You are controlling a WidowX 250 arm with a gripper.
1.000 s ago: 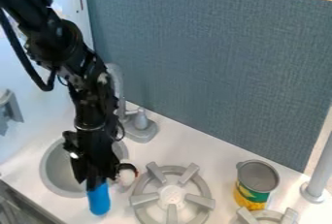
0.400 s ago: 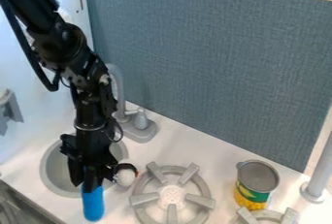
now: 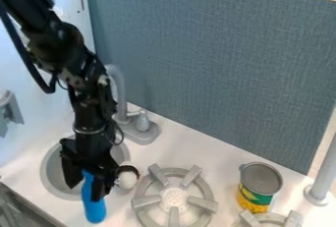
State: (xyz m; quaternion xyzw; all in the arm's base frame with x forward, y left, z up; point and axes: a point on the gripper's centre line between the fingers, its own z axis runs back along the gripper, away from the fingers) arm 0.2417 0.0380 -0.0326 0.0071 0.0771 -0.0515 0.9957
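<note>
Camera view: blue object (image 3: 94, 211) between 2 spread fingers of claw (image 3: 84, 193).

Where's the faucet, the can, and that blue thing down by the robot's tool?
Faucet (image 3: 122, 105): camera view, on its upright pipe.
Can (image 3: 255, 196): camera view, on the green part of its label.
Blue thing (image 3: 93, 210): camera view, on its lower part.

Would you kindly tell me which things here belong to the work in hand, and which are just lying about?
In the work:
pincer, by the sink
blue object, between its fingers

Lying about:
white round thing beside the pincer
yellow-and-green can
faucet
burners
</note>
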